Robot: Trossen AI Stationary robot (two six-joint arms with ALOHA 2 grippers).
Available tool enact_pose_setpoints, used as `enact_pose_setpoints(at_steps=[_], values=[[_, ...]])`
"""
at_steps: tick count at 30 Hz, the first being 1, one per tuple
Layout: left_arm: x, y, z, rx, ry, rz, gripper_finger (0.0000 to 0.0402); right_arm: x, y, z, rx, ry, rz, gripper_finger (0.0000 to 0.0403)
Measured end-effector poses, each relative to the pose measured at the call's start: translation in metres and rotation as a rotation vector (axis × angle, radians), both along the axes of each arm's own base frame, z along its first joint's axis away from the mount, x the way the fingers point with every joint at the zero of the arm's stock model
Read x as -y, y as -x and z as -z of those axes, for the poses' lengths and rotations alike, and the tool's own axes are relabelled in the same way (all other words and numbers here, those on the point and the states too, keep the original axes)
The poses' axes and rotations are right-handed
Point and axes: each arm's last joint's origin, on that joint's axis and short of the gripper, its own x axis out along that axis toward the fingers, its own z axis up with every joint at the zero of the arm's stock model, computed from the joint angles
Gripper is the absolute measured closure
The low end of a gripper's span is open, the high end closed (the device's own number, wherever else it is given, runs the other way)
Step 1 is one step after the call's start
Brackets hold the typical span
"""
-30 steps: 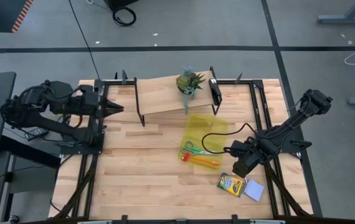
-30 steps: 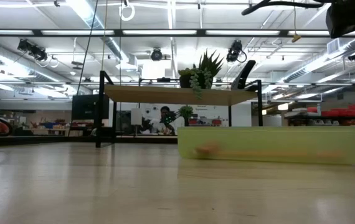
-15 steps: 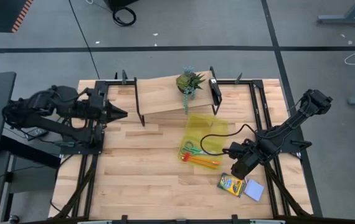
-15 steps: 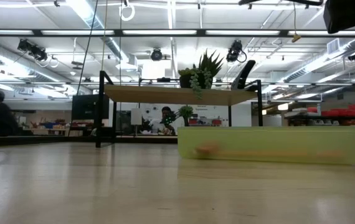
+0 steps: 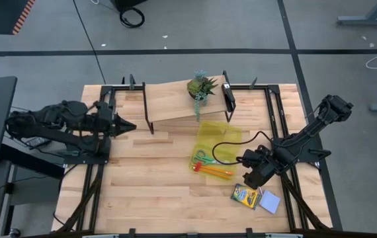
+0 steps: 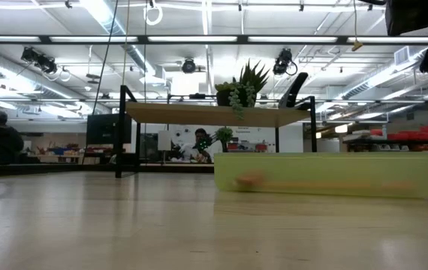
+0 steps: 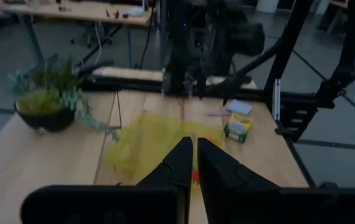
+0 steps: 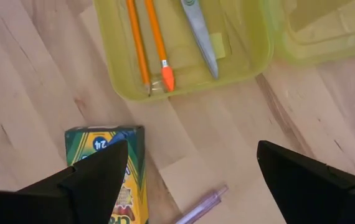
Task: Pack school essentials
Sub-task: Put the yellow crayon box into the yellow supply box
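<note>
Right claw spread wide (holding nothing), crayon box beside one finger, pink pen between

Table: a pale wooden butcher-block tabletop inside a black metal frame.
Shelf: a light wooden raised shelf on black legs at the far edge of the tabletop.
Plant: a small potted spiky green plant standing on the shelf's right part.
Box: a translucent yellow plastic box, open, lying just in front of the shelf.
Cable: a black cable curving across the box.
Background: a seated person far left in the low view.
</note>
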Motion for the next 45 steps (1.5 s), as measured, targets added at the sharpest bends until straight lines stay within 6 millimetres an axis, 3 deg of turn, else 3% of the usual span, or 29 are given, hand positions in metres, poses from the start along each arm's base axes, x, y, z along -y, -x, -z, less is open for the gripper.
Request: enact_pose_setpoints(at_steps=[5,10,19,45], values=[[0.0,0.0,0.02,-0.003,0.061,-0.016,0.0372,-0.001,-0.001,0.002,-0.009,0.008,-0.026,0.004],[0.0,0.0,0.028,-0.016,0.096,-0.028,0.0372,-0.013,-0.011,0.015,-0.058,-0.042,-0.085,0.004],[0.0,-0.001,0.029,-0.018,0.103,-0.03,0.0371,-0.029,-0.025,0.037,-0.133,-0.155,-0.093,0.0006],[0.0,0.0,0.031,-0.033,0.132,-0.036,0.036,-0.046,-0.033,0.048,-0.151,-0.143,-0.094,0.0003]])
